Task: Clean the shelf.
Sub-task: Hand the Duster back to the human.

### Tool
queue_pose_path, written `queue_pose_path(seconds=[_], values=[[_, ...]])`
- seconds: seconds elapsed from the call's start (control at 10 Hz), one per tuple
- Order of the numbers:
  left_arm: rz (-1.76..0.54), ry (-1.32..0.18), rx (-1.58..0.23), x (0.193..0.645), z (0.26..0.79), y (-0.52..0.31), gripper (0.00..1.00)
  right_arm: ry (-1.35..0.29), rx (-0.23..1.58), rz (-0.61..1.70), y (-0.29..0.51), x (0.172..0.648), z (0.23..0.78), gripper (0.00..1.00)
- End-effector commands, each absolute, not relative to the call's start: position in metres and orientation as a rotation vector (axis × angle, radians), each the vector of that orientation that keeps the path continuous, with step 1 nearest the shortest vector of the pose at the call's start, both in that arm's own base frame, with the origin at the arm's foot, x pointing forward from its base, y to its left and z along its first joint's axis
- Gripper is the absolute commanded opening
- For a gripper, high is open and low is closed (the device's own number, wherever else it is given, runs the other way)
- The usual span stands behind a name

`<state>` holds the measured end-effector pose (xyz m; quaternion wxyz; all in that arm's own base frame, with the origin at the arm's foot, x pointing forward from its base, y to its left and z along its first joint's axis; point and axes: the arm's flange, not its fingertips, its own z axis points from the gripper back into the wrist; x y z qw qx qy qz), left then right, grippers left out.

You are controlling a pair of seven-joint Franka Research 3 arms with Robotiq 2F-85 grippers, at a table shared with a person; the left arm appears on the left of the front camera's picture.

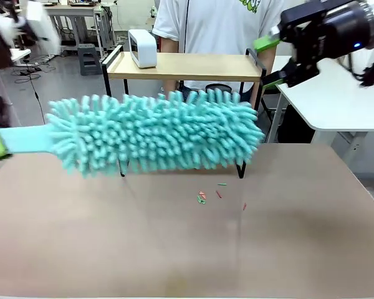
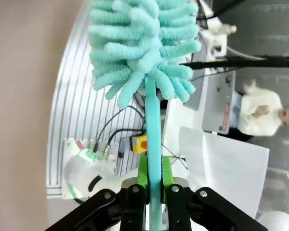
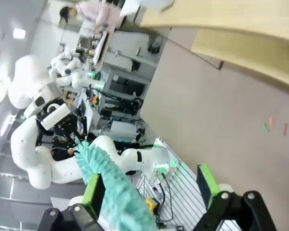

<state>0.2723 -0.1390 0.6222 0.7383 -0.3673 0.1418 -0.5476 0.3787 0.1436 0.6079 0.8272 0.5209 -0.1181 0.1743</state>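
Left pincer (image 2: 154, 185) clamps duster (image 1: 156, 131) level; right pincer (image 1: 269, 61) agape by shelf (image 1: 193, 65).

- I see the brown table (image 1: 112, 237) carrying the shelf (image 1: 193, 65) at its far side.
- On the shelf's top board stands a small white box-shaped device (image 1: 143, 48), near the left end.
- A few small coloured scraps (image 1: 202, 197) lie on the table, just before the shelf.
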Motion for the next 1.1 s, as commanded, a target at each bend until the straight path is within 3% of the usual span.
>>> queue_pose_path(seconds=[0.0,0.2,0.4,0.7,1.0], values=[[-1.13,0.372,-0.874,0.291,0.621,-0.115,0.13,-0.278,1.093,0.34,0.127,0.378,0.615,1.0],[-1.202,0.311,-0.806,0.272,0.622,-0.139,0.13,-0.246,1.105,0.372,0.146,0.379,0.606,1.0],[-1.259,0.328,-0.829,0.289,0.606,-0.151,0.13,-0.068,1.157,0.575,0.165,0.388,0.599,1.0],[-1.368,0.34,-0.797,0.314,0.612,-0.186,0.13,0.06,1.229,0.734,0.216,0.387,0.572,1.0],[-1.408,0.341,-0.825,0.318,0.606,-0.202,0.13,0.233,1.165,0.957,0.241,0.363,0.557,1.0]])
